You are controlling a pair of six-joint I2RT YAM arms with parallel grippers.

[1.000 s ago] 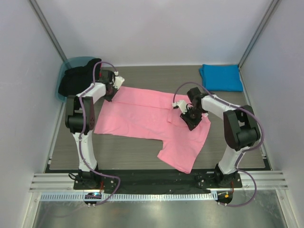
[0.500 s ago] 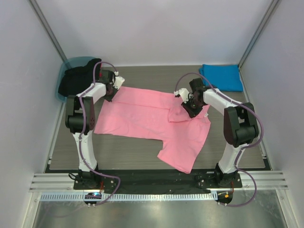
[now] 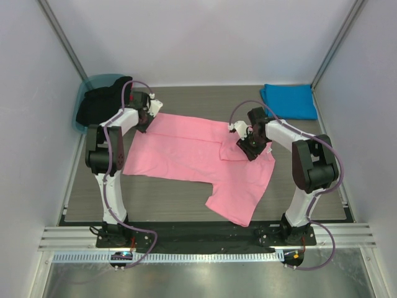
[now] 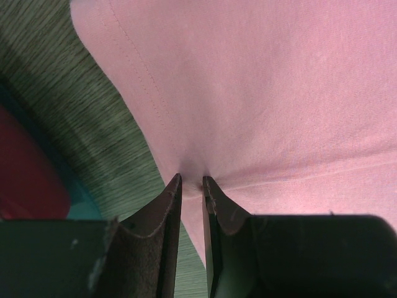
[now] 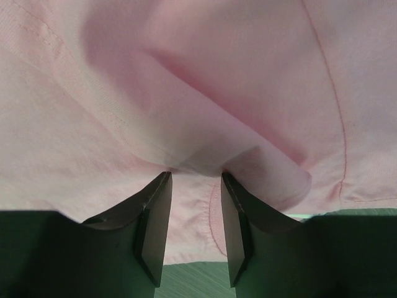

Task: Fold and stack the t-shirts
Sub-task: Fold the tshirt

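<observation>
Where the pink t-shirt (image 3: pixel 186 155) lies: spread on the bench (image 3: pixel 167 202) between the two sets of jaws; one far corner sits in the left jaws, a flap is doubled over under the right jaws, and a sleeve trails toward the near edge
Left gripper (image 4: pixel 190 180): jaws nearly together, pinching the shirt's edge; the cloth puckers into the tips; probably an anchor that keeps the body taut for the fold
Right gripper (image 5: pixel 195 176): jaws parted; a soft ridge of pink cloth lies across the tips with no pinch to be seen; this reads as a flap turned inward and being set down
Blue t-shirt (image 3: pixel 288 100): folded flat, beyond the right jaws and to their outer side, well apart from them; likely the base for the stack
Teal tub (image 3: pixel 93 84): just beyond the left jaws, in the far corner; it holds a heap of dark cloth (image 3: pixel 102 105) that spills over its rim
Progress: early, by my judgement; the pink shirt is mostly unfolded and nothing is stacked yet
</observation>
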